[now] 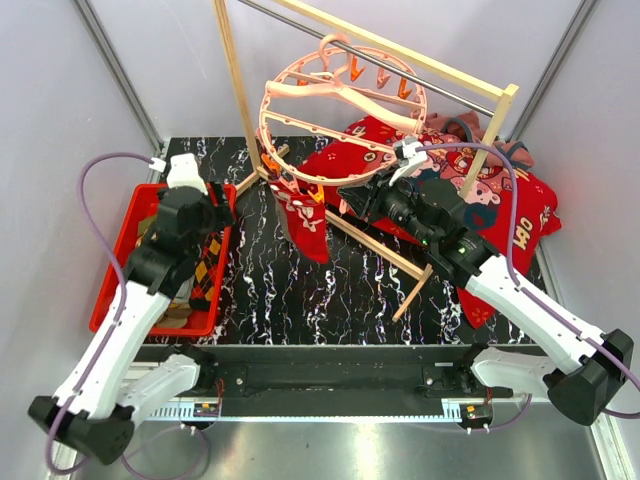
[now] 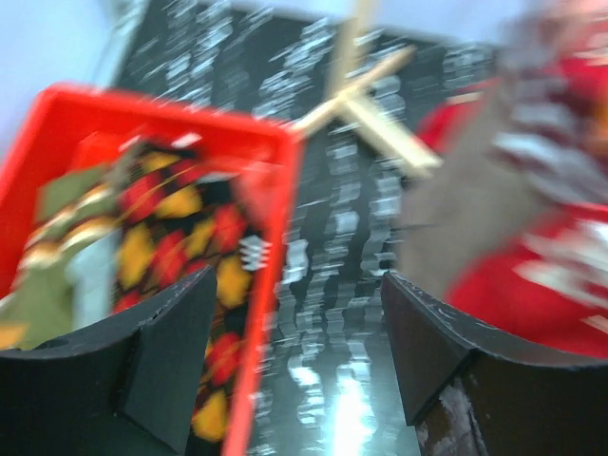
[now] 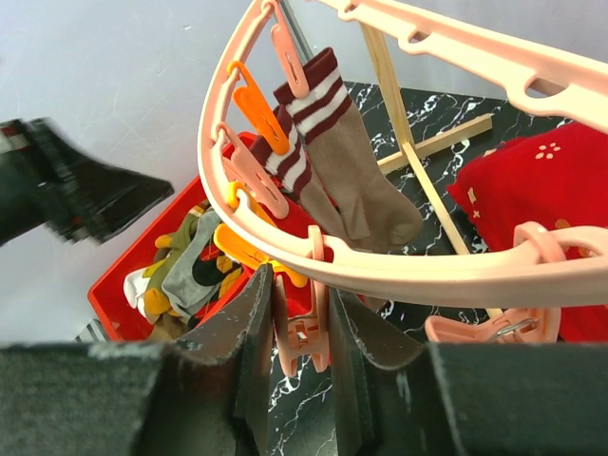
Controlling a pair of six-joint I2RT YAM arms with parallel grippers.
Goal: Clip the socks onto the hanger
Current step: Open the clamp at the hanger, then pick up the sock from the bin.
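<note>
Surface: black marbled counter (image 1: 300, 290), pale walls | 9 o'clock: red bin (image 1: 113, 265) filled with socks (image 1: 205, 265) | left pincer (image 2: 299, 313) spread wide | right pincer (image 3: 300, 306) closed on clip (image 3: 304, 347) of hanger (image 3: 427, 275)

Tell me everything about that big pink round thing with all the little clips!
The hanger is a big salmon-pink plastic ring with crossbars and a top hook, hung tilted on a wooden rack. Small pink and orange clips dangle round its rim. A brown striped sock and a red sock hang from it. The right tool is closed on one pink clip under the rim.
</note>
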